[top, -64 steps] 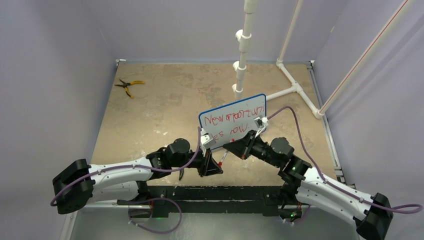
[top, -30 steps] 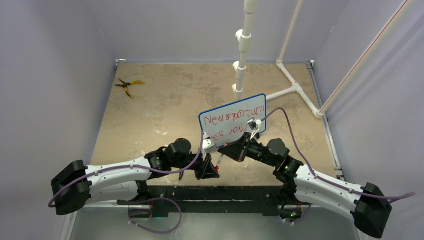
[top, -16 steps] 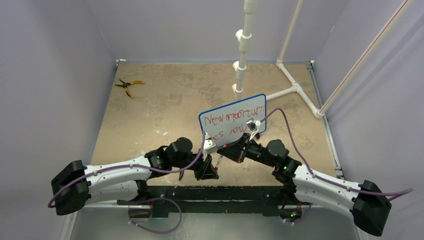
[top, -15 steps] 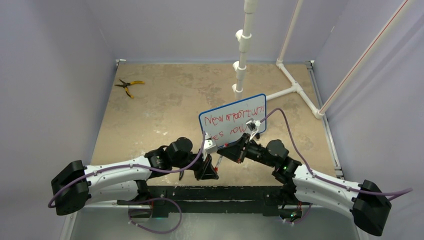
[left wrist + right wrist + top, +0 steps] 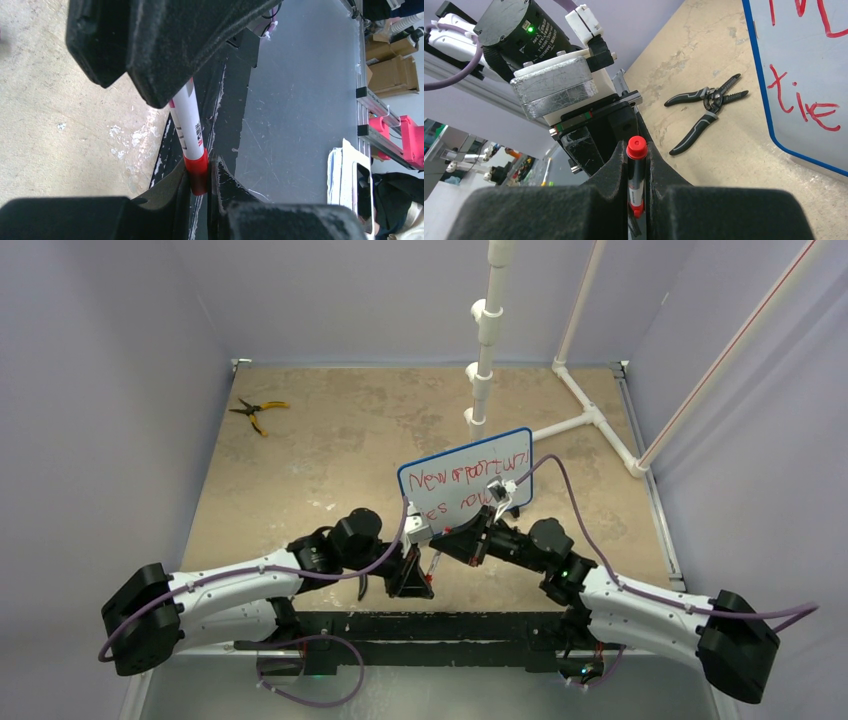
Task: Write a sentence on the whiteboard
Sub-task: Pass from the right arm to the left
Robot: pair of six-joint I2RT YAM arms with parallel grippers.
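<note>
Top view first. Your whiteboard (image 5: 440,496) stands tilted in the middle of the worktop (image 5: 330,460). The red sentence (image 5: 465,476) fills two rows on it. Your right claw (image 5: 462,543) has slid over to the left since a moment ago. Now it sits right up against your left claw (image 5: 420,575), just in front of the whiteboard. The pen (image 5: 433,565) runs between the two claws. Pliers (image 5: 258,412) lie far off at the back left.

Left wrist view: your left claw is clamped on the red end of the pen. The right claw is clamped on the white part above it. Both claws hold the one pen.

Right wrist view: the pen sits tight in the right claw, and a red end pokes out toward the left claw. The whiteboard and a bit of the sentence show at the right.

The claws coming together likely means the writing is done. You may be putting the cap on or passing the pen over, and I cannot tell which. Push straight along the pen so it does not slip.
</note>
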